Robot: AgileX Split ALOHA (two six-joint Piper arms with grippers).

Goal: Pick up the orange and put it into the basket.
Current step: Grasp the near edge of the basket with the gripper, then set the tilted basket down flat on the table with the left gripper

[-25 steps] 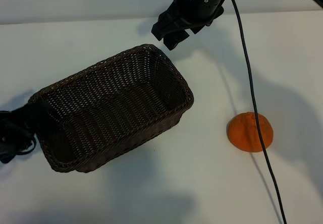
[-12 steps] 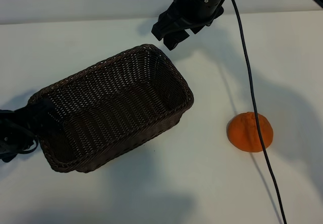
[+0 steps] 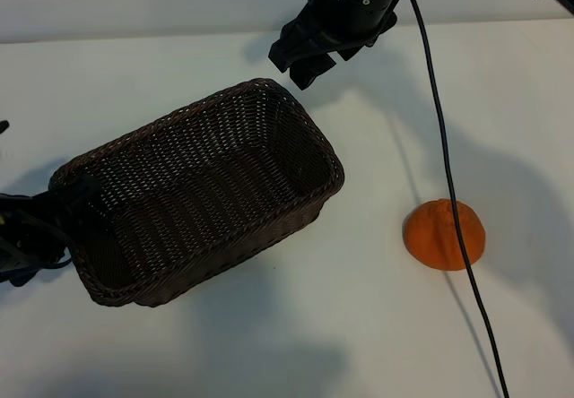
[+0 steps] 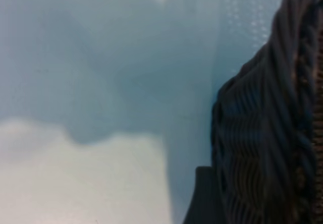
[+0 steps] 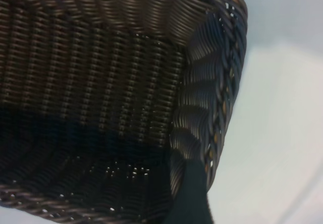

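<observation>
One orange (image 3: 444,235) is lying on the one white bench (image 3: 179,344), one wicker basket (image 3: 202,192) is sitting to its left, two end effectors are showing, the left end effector (image 3: 40,228) and the right end effector (image 3: 305,57), and one black cable (image 3: 448,183) is crossing the orange.

A plain white table (image 3: 224,344) fills the scene, crossed by soft grey shadows.

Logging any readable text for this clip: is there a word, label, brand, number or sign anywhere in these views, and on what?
None: no text can be read in any view.
Round orange fruit: bare skin, no sticker.
Dark brown woven wicker basket: no tag visible.
White table: unmarked.
Black left gripper and black right gripper: no readable marking.
</observation>
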